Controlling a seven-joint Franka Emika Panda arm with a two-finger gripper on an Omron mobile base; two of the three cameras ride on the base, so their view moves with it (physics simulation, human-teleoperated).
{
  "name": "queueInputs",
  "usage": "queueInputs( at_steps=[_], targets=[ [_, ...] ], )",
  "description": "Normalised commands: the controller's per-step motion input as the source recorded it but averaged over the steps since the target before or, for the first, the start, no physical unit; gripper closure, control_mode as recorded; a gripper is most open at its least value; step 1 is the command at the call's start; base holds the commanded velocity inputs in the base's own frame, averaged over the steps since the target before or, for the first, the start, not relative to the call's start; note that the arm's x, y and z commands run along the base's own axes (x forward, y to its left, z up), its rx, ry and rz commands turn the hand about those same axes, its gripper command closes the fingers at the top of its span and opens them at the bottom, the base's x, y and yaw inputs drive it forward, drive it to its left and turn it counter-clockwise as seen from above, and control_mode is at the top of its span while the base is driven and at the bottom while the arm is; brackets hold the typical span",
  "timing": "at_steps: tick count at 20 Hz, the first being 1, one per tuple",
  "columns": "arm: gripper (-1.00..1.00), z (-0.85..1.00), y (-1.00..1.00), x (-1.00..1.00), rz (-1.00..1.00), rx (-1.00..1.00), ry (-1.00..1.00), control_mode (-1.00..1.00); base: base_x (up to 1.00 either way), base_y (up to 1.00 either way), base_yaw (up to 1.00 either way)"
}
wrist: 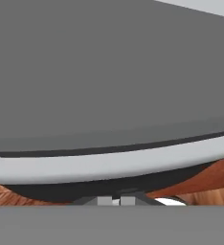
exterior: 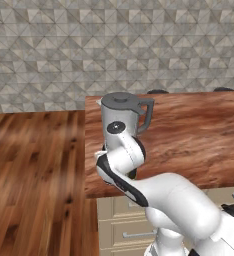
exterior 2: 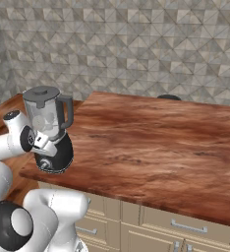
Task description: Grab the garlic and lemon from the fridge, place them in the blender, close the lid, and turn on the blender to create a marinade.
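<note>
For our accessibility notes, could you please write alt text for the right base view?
A blender with its lid on stands at the near left corner of a wooden counter, its black base low against the robot's hand. The white arm reaches in from the lower left. A patterned grey wall rises behind, and pale drawers sit below the counter.

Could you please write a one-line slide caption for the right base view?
Lidded blender at the wooden counter corner, robot hand at its black base.

The blender (exterior 2: 49, 133), a clear greyish jar on a black base, stands upright with the dark lid (exterior 2: 41, 92) on.
</note>
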Motion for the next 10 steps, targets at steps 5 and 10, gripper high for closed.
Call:
queueInputs(
  at_steps=[5, 10],
  targets=[
    [1.0, -0.16, 0.04, 0.2, 0.0, 0.0, -0.03, -1.0, 0.0, 0.0, 0.0],
    [1.0, -0.15, 0.0, 0.21, 0.0, 0.0, -0.06, -1.0, 0.0, 0.0, 0.0]
  ],
)
